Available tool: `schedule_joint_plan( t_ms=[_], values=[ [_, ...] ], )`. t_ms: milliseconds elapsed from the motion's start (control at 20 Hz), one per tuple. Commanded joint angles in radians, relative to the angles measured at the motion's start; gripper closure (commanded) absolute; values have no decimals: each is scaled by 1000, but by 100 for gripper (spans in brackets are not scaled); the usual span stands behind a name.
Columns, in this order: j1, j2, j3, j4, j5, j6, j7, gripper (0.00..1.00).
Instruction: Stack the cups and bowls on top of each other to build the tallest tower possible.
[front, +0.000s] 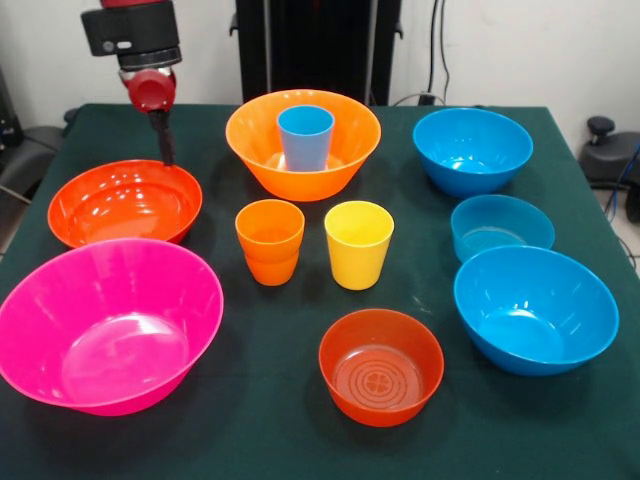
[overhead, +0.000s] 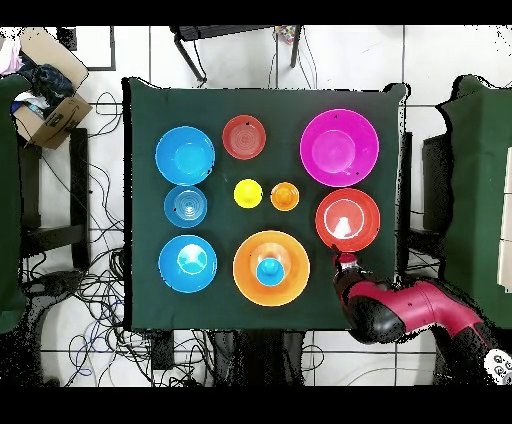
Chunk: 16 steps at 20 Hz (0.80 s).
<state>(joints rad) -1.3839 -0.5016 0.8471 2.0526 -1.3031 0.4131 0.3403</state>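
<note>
- The end effector (front: 165, 150) hangs in the upper left of the front view, its dark tip at the far rim of the red-orange bowl (front: 125, 203); I cannot tell whether it is wide, narrow or holding anything.
- The tower so far is only the blue cup (front: 305, 137) standing in the big orange bowl (front: 303, 143), top centre.
- Likely trouble: a tip coming down on that glossy rim could tilt the bowl or skid it toward the pink bowl (front: 105, 325) just below.
- The orange cup (front: 270, 241) and yellow cup (front: 358, 244) stand close together mid-frame; reaching for one could knock the other over.
- The surface (front: 250, 440) is crowded, so a carried bowl might clip its neighbours.
</note>
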Motion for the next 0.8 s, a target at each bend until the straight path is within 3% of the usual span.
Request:
schedule_joint_plan(
  t_ms=[50, 500, 800],
  values=[
    [59, 49, -94, -18, -91, -42, 15, 0],
    [38, 80, -115, -66, -50, -55, 8, 0],
    [31, 103, -134, -89, -28, -71, 68, 0]
  ],
)
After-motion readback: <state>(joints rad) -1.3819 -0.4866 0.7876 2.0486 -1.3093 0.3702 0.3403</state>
